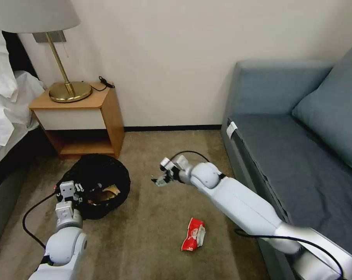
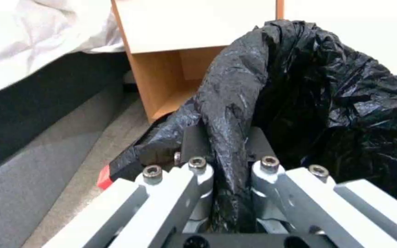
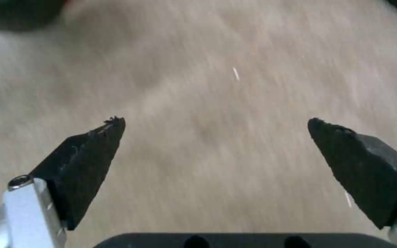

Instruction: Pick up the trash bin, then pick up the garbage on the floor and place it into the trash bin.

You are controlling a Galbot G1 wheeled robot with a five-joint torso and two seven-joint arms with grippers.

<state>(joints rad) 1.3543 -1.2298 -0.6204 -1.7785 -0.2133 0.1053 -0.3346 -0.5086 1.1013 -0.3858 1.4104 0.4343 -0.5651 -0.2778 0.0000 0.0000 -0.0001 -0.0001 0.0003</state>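
Observation:
The trash bin (image 1: 102, 171), lined with a crinkly black bag, is held tilted off the floor (image 1: 152, 217) in front of the nightstand. My left gripper (image 1: 69, 190) is shut on its near rim; in the left wrist view the fingers (image 2: 194, 141) pinch a fold of the bin's bag (image 2: 336, 86). Brown and gold litter (image 1: 106, 193) lies inside the bin. A red snack wrapper (image 1: 193, 234) lies on the carpet nearer to me. My right gripper (image 1: 160, 179) hovers open over bare carpet to the right of the bin, beyond the wrapper, its black pads (image 3: 88, 155) spread wide with nothing between them.
A wooden nightstand (image 1: 81, 120) with a brass lamp (image 1: 63, 50) stands just behind the bin. A bed with white sheets (image 1: 5, 105) runs along the left. A blue-grey sofa (image 1: 300, 155) fills the right side, beside my right arm.

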